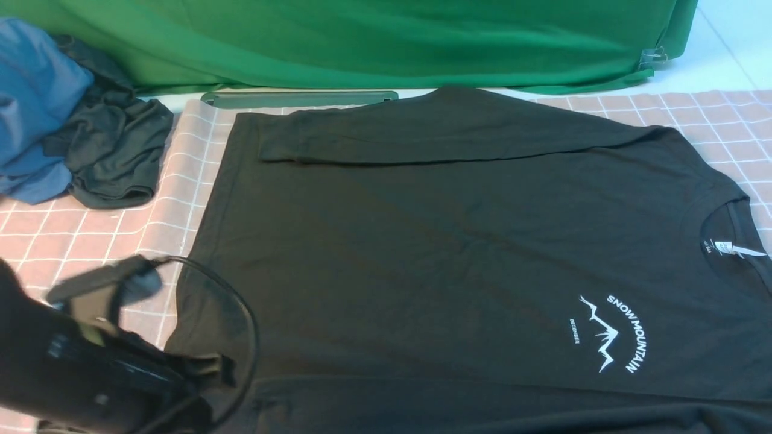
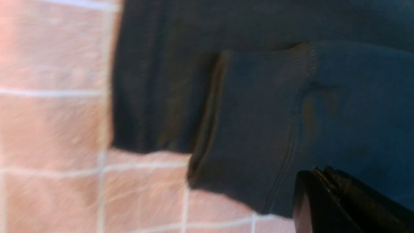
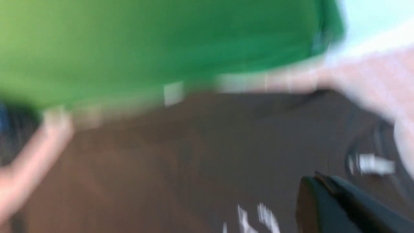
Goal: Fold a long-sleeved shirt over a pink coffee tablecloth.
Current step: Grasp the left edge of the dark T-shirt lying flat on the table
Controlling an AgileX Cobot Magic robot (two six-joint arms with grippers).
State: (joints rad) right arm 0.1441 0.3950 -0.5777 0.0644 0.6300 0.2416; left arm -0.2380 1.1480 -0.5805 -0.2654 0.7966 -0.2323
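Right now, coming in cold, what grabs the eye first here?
The black long-sleeved shirt, spread wide over the pink coffee tablecloth with one sleeve folded across its far edge. Then its white mountain print on the right, and the green cloth draped behind, with crumpled garments heaped far left.

Long-sleeved shirt lies flat over most of the pink coffee tablecloth, from the middle to the right and down to the near edge. It is low, so there is room to pass above it. A bare strip of cloth is open along the left edge beside the shirt hem. Far left corner blocked: blue garment and dark grey-green garment are heaped there, touching. Near left corner is taken by the left arm, its black cable looping over the hem. Far edge is walled by the green cloth, with a dark green strip just before it. Far right corner is bare cloth, open.
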